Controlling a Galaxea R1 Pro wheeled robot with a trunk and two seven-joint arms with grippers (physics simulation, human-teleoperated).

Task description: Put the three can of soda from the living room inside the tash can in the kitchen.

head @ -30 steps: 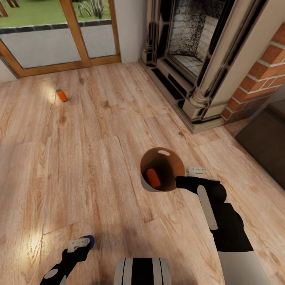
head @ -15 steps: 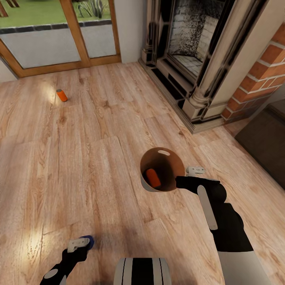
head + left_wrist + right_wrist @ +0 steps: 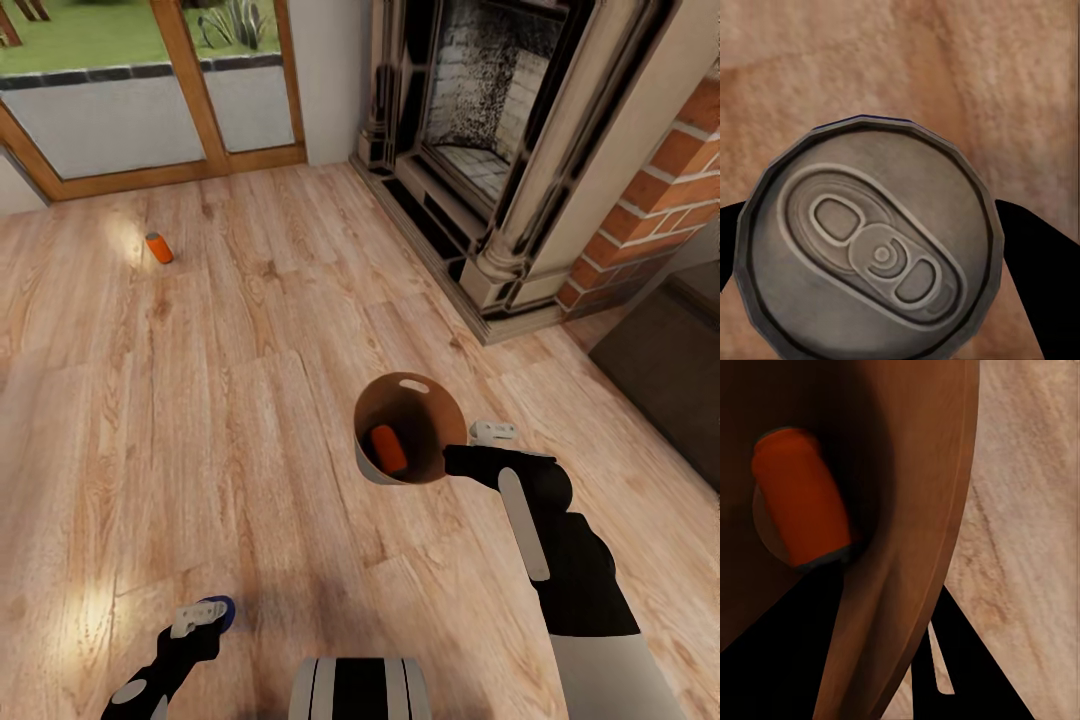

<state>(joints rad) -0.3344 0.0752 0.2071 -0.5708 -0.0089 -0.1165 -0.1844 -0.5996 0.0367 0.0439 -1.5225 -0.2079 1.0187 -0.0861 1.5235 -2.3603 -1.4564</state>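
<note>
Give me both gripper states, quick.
Left gripper: shut on the dark blue can.
Right gripper: shut on the rim of the trash can, which holds an orange can.

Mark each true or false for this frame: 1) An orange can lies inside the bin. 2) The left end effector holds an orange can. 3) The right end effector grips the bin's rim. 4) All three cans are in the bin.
1) True: an orange can lies inside the bin.
2) False: the left end effector holds the dark blue can with a silver top.
3) True: the right end effector is closed on the rim.
4) False: another orange can lies on the floor near the glass doors.
</note>
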